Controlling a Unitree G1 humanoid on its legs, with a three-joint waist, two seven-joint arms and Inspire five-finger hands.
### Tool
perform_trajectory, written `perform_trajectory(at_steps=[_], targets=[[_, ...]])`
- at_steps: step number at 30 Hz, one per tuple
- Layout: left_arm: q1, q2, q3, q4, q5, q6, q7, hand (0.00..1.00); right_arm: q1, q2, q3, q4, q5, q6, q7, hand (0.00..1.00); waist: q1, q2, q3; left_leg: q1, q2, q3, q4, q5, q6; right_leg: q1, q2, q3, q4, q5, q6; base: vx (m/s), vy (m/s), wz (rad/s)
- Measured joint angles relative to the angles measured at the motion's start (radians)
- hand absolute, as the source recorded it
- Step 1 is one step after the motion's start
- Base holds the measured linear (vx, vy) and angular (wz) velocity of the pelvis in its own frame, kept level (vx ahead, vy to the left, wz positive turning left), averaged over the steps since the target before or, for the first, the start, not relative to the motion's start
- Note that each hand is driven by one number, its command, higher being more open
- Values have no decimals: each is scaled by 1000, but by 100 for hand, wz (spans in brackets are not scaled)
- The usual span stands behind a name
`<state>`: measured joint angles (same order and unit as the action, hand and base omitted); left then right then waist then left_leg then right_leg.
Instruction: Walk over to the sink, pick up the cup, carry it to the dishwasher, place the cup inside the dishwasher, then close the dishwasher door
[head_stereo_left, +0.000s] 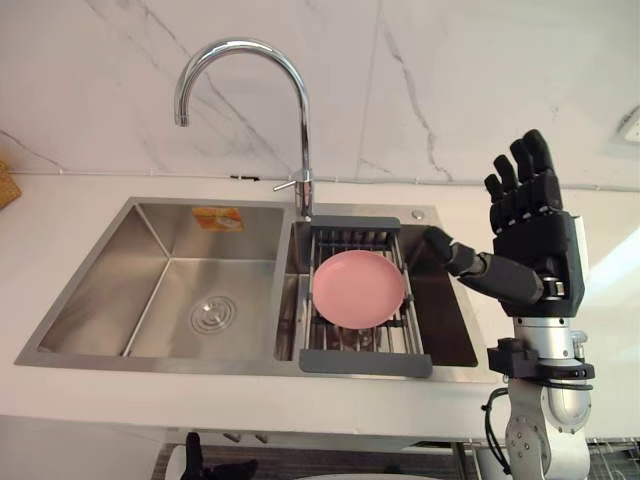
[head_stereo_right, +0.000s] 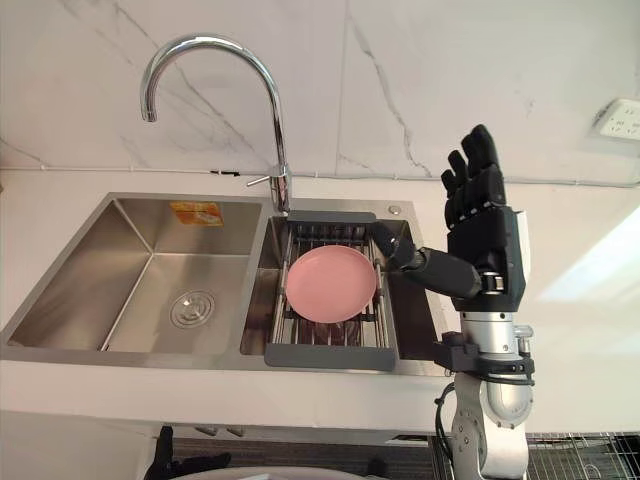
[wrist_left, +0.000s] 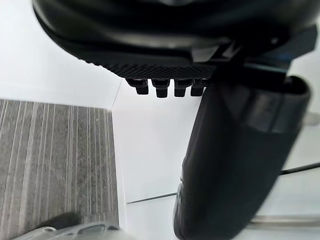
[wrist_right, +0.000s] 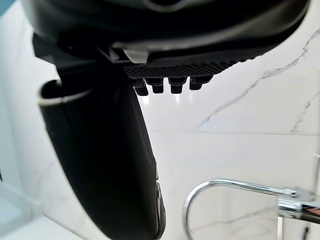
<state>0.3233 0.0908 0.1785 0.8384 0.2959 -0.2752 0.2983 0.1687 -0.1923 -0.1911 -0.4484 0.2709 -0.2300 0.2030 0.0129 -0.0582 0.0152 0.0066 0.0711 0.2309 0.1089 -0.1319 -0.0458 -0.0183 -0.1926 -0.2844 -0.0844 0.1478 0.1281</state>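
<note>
1. Nearest, down by the front of the counter, the left hand hangs idle above the floor, fingers loose and holding nothing.
2. The right hand is raised over the counter just right of the sink. Its fingers are straight and pointing up, and its thumb reaches out toward the right basin. It grips nothing.
3. A rack spans the right basin. On it lies the one thing here to pick up, a round pink dish (from above it reads more as a plate than a cup, and I cannot tell how deep it is). The thumb tip is near the rack's far right corner but apart from the dish.
4. Behind the rack stands the tap, its spout arching over the left basin, with the marble wall beyond.
5. Judged from this, the robot has reached the sink and the pick-up is only being set up. Carrying, loading and closing the door all lie ahead.
6. The next move calls for turning the palm down, bringing the hand leftward over the dish and lowering it, then closing fingers and thumb on opposite edges. The low rim on the wires probably offers little to grip, and the tap stem close behind needs room.
</note>
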Motion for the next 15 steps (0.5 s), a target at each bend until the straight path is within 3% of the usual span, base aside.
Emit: perform_trajectory(at_steps=[2, 4, 5, 7, 10, 15], targets=[[-25, 27, 2, 9, -21, 3, -26, 100, -46, -49, 2, 56, -84, 5, 14, 100, 3, -29, 17, -10, 2, -7, 0, 6, -1, -7, 1, -4, 0, 3, -3, -60, -44, 9], [-77, 58, 10, 43, -34, 14, -63, 100, -102, -121, 12, 112, -316, 20, 3, 100, 18, -65, 34, -32, 4, -16, 5, 11, -2, -23, 4, -5, 1, 8, -4, -66, -47, 8], [-82, 61, 12, 43, -44, 17, -69, 100, -110, -145, 24, 119, -374, 25, 0, 100, 19, -71, 36, -37, 5, -18, 8, 11, -2, -26, 5, -3, 1, 10, -4, -33, -35, 10], [-96, 68, 12, 49, -74, 23, -95, 100, -130, -213, 72, 120, -623, 41, 2, 100, 23, -75, 39, -42, 9, -27, 17, 10, -2, -30, 8, 8, 9, 11, -3, 13, -11, 10], [-104, 77, 13, 67, -81, 34, -105, 100, -138, -219, 104, 123, -793, 66, 43, 100, 27, -76, 41, -41, 15, -31, 17, 9, -5, -30, 12, 13, 14, 12, -4, 6, -7, 3], [-108, 84, 13, 66, -81, 74, -114, 100, -146, -251, 141, 127, -943, 115, 111, 100, 26, -74, 47, -41, 17, -31, 17, 6, -6, -30, 13, 18, 14, 12, -4, -19, -10, -1]])
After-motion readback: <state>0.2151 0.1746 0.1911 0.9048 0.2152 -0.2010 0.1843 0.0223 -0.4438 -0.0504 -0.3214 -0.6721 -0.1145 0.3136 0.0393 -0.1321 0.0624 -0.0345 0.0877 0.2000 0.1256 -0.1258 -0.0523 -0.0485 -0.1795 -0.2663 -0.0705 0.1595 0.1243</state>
